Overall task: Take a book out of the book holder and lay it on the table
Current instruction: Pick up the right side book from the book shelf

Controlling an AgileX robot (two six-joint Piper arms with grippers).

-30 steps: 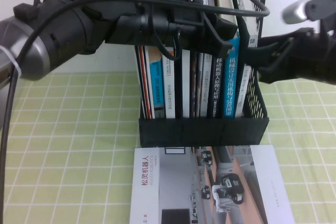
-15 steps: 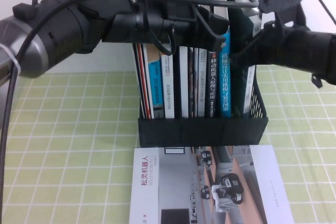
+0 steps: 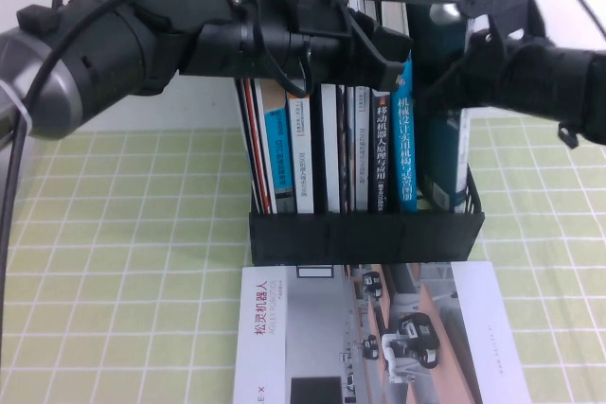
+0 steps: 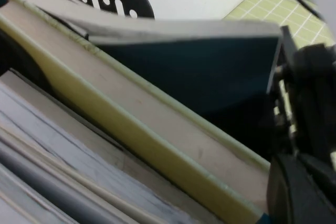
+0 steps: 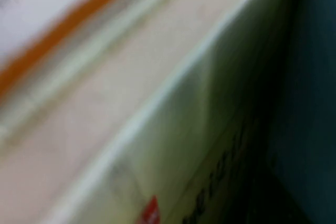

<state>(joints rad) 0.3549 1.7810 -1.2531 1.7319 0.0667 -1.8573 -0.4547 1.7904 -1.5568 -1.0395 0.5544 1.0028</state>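
Both arms reach into the top of the book holder, where the book stands at the right end.

The right gripper sits at the upper edge of the teal-backed book, which stands upright in the rightmost slot beside a bright-blue-spined book; whether its claw is spread or already pinching the cover cannot be told. The left gripper hangs over the middle books, its claw hidden as well. A grey booklet lies on the table just in front of the rack. The risk seems to be a shallow pinch slipping off the thin cover, or the book dragging its blue neighbour or tipping the rack as it rises.
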